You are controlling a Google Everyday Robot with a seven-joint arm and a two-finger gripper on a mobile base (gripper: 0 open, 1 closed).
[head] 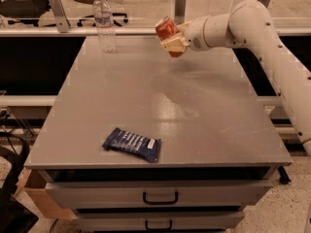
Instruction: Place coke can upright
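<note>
The coke can point(166, 29), red-orange with a silver end, is held tilted in the air over the far middle of the grey table point(160, 96). My gripper point(172, 41) is shut on the can, gripping its lower half, with the white arm reaching in from the right. The can's upper end points up and to the left. It hangs well above the tabletop.
A clear plastic water bottle point(105, 23) stands upright at the table's far left. A dark blue snack packet point(132, 144) lies flat near the front edge. Drawers point(160, 197) are below the front. Chairs and a rail stand behind the table.
</note>
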